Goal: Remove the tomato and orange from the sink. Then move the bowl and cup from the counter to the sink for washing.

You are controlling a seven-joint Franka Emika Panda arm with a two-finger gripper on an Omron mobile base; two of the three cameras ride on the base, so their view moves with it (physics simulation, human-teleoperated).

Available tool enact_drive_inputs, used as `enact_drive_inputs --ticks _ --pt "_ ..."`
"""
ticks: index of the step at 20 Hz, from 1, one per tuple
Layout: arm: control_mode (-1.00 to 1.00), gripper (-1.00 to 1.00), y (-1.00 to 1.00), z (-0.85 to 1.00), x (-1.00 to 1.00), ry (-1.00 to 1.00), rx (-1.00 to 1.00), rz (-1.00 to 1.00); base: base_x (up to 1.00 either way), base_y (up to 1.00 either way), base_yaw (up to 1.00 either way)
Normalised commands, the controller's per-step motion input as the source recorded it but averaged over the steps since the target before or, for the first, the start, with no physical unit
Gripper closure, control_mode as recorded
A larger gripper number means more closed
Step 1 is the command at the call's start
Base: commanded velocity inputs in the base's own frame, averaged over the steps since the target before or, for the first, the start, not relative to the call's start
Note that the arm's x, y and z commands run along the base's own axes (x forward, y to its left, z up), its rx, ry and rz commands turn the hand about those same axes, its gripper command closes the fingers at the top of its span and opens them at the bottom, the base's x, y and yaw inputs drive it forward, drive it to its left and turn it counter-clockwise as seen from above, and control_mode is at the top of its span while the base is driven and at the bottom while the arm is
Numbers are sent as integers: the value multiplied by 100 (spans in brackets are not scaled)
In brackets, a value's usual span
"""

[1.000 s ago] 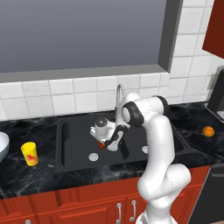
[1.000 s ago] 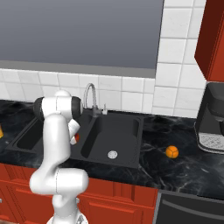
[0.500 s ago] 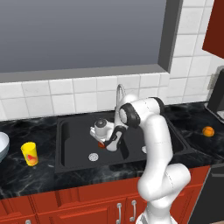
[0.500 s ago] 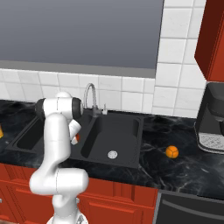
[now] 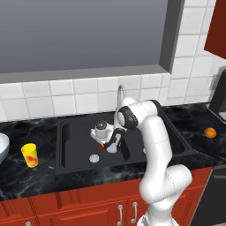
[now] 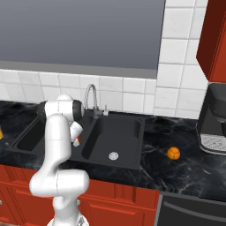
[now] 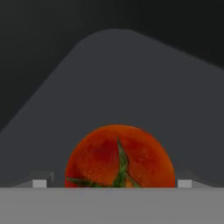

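The dark red tomato (image 7: 119, 157) lies on the floor of the left basin of the black sink (image 5: 66, 150). My gripper (image 7: 112, 183) hangs right over it, open, one fingertip on each side. From the left base view the tomato (image 5: 102, 146) peeks out under the gripper (image 5: 105, 144). The orange (image 5: 210, 132) rests on the counter right of the sink, also seen as orange (image 6: 173, 153). A yellow cup (image 5: 30, 155) stands on the counter left of the sink, with the pale bowl (image 5: 2, 148) at the frame's left edge.
A curved steel faucet (image 5: 120, 92) rises behind the sink's divider, close to my arm's elbow. A coffee machine (image 6: 214, 119) stands on the counter at the far right. A tiled wall and a window run behind the sink.
The arm's elbow has eased slightly left and down, bringing the hand a little closer over the tomato. The jaws have stayed open, and nothing else has moved.
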Motion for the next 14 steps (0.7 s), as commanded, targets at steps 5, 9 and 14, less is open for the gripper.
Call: enact_drive_inputs --ticks 5,9,14 --pt "-100 -100 0 -13 14 0 0 0 0 0 0" --pt "-100 -100 0 -13 13 0 0 0 0 0 0" --pt "-100 -100 1 -14 12 0 0 0 0 0 0"
